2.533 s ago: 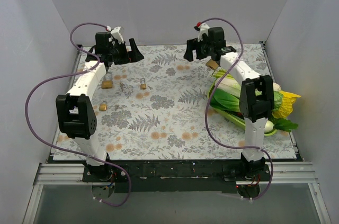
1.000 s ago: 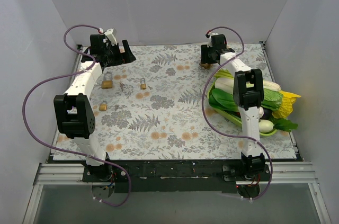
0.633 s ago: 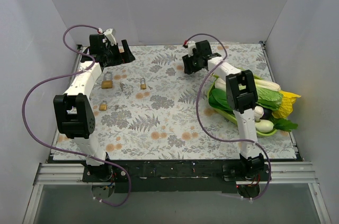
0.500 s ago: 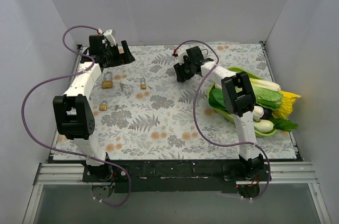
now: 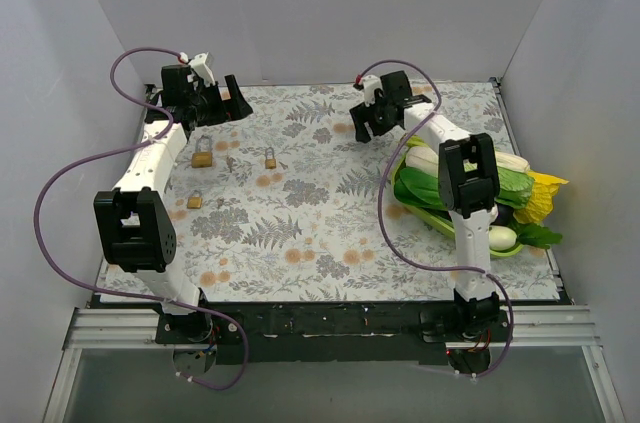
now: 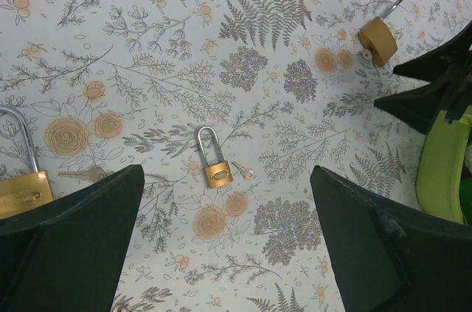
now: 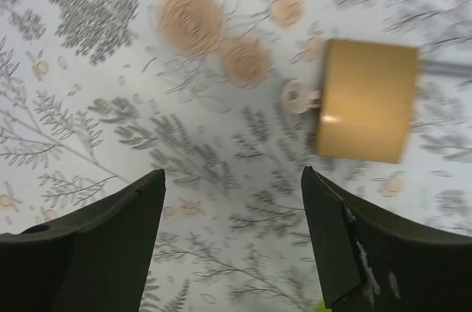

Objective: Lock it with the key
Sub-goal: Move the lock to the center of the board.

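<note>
Three brass padlocks lie on the floral mat at the left: a large one (image 5: 203, 156), a small one (image 5: 269, 158) and one nearer (image 5: 195, 200). In the left wrist view the small padlock (image 6: 216, 172) has a loose key (image 6: 245, 171) beside it, and the large padlock (image 6: 22, 191) has a key (image 6: 82, 174) next to it. A fourth padlock (image 6: 377, 40) lies by the right gripper; it also shows in the right wrist view (image 7: 366, 99), blurred, with a key head (image 7: 299, 96) at its base. My left gripper (image 5: 233, 103) (image 6: 226, 194) is open and empty above the mat. My right gripper (image 5: 368, 127) (image 7: 232, 179) is open and empty, just short of that padlock.
A green plate (image 5: 512, 249) heaped with leafy vegetables (image 5: 520, 188) sits at the right side of the mat; its rim shows in the left wrist view (image 6: 441, 172). White walls enclose the mat at the back and both sides.
My right arm swung left toward the mat's middle, then came back right to the far padlock. My left arm drew slightly back and left. Both grippers stayed open.
</note>
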`<state>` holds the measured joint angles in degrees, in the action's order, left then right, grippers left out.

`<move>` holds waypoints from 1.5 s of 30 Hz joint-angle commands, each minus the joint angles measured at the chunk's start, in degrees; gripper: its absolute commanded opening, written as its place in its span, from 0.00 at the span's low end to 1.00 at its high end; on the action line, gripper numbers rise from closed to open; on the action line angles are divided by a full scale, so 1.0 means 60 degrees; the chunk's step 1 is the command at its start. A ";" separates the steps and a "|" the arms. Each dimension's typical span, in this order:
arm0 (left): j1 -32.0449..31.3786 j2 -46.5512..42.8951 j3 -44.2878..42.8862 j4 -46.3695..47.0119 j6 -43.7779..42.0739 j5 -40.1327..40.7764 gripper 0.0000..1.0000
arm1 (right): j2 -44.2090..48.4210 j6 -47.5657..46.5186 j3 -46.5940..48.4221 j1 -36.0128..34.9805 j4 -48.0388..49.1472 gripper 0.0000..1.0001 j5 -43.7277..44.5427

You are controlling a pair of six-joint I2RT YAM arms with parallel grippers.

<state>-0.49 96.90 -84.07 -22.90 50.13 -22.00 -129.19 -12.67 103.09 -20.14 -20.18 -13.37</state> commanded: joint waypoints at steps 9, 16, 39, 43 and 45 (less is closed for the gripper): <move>0.0038 -0.0462 0.0126 0.0110 0.0053 -0.0215 0.98 | -0.0718 -0.1609 0.1961 0.0837 -0.0444 0.93 -0.0335; 0.0038 -0.0491 0.0213 0.0168 0.0185 -0.0201 0.98 | -0.1218 -0.1639 0.2242 0.0911 -0.0284 0.92 -0.0264; 0.0067 -0.0198 0.0082 0.0110 0.0053 -0.0157 0.98 | -0.1979 -0.3001 0.2301 0.0969 0.0640 0.95 0.0587; 0.0067 -0.0111 0.0009 0.0081 0.0068 -0.0172 0.98 | -0.2170 -0.2855 0.2607 0.0984 0.0523 0.98 0.0456; 0.0053 -0.0067 -0.0006 0.0051 0.0083 -0.0186 0.98 | -0.2301 -0.2869 0.2725 0.0969 0.0435 0.98 0.0280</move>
<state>-0.49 96.97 -82.85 -22.28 51.18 -22.52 -140.18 -28.71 116.68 -14.63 -17.82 -10.66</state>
